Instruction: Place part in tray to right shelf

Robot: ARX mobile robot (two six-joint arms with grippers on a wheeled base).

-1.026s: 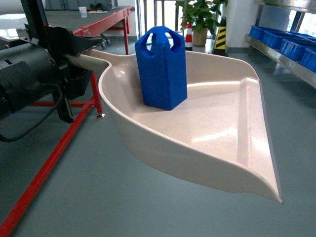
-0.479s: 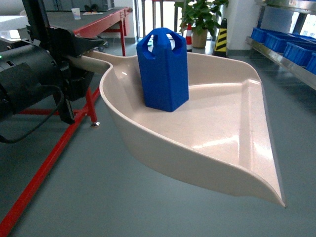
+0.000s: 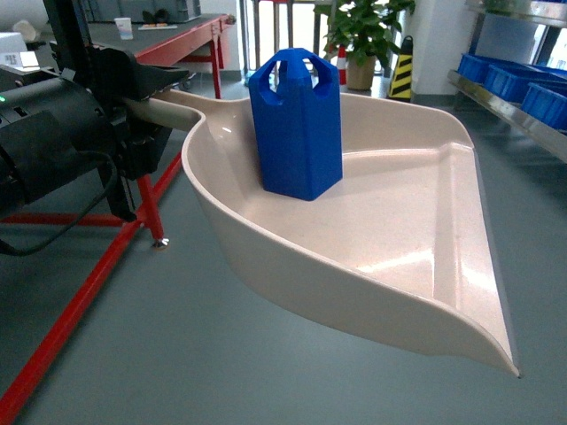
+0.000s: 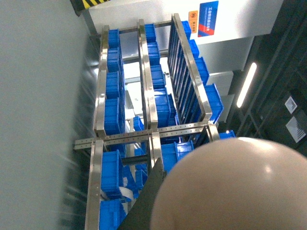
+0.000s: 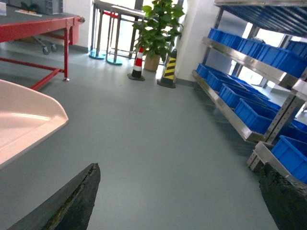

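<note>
**A:** Head view first. Where is the part?

**B:** The blue part (image 3: 296, 121) stands upright inside the beige tray (image 3: 416, 239), toward the tray's back, close to where the handle (image 3: 164, 111) joins the bowl. The tray is held off the grey floor (image 3: 177, 345), its flat front lip pointing to the lower right.

**A:** Who holds it?

**B:** The left gripper (image 3: 133, 97), pinched on that handle (only its black housing shows well, so I go by the handle running straight into it). Behind the tray stand a red-framed table (image 3: 177, 35), a potted plant (image 3: 363, 31) and a striped cone (image 3: 401, 66). To the tray's right, the right shelf (image 3: 509, 102) carries blue crates (image 3: 509, 80).

**A:** Left wrist view?

**B:** The tray's pale rounded underside (image 4: 235, 187) fills the lower right corner. Beyond it the steel rack (image 4: 146, 86) is loaded with blue crates, the whole scene turned sideways. The fingers themselves are not clear here.

**A:** Right wrist view?

**B:** Two dark fingertips (image 5: 67, 201) stand spread wide apart at the bottom corners, nothing between them but floor. The tray's curved rim (image 5: 33, 120) enters from the left, well apart from them. The shelf with its crates runs along the right, and the plant and cones stand beyond the tray, by the far wall.
</note>
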